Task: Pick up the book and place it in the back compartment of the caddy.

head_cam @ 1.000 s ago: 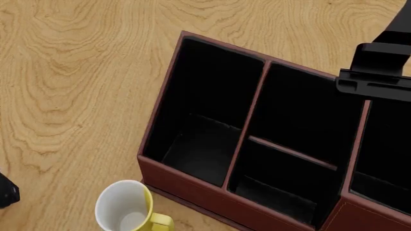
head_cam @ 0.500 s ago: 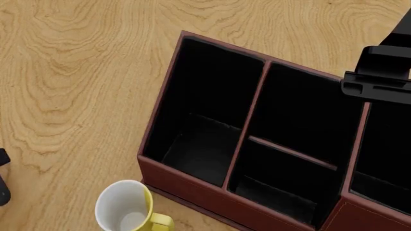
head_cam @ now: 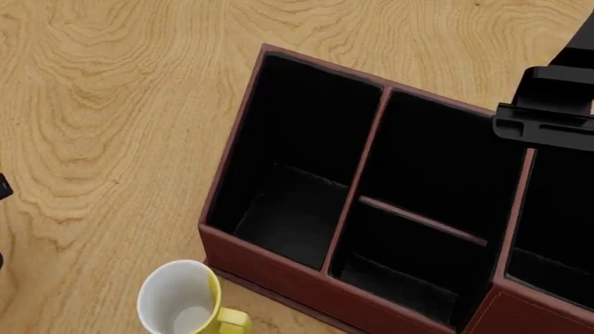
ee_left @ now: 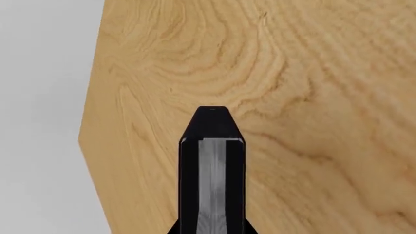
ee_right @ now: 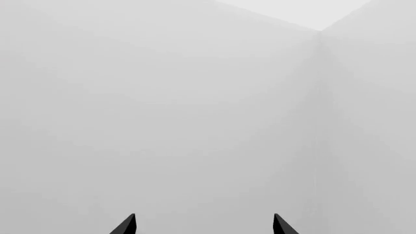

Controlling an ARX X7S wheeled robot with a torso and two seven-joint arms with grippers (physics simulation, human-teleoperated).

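Observation:
The book shows in the left wrist view. The caddy (head_cam: pixel 357 177), a dark red-brown box with black-lined sections, fills the middle and right of the head view. My left gripper (ee_left: pixel 212 111) is shut with the book between its fingers, hovering over bare wood near the table's edge. Only a black sliver of my left arm (head_cam: pixel 3 186) shows at the head view's left border. My right arm (head_cam: pixel 549 104) hangs above the caddy's far right rim. The right gripper (ee_right: pixel 204 223) is open and empty, facing a plain white wall.
A white-and-yellow mug (head_cam: pixel 183 300) stands upright just in front of the caddy's near left corner. The wooden table (head_cam: pixel 111 104) stretches to the left and behind the caddy. Its edge (ee_left: pixel 91 126) shows in the left wrist view.
My left arm has slid almost out of the head view at the left border. The right arm shifted a little to the right a second ago and has held still since.

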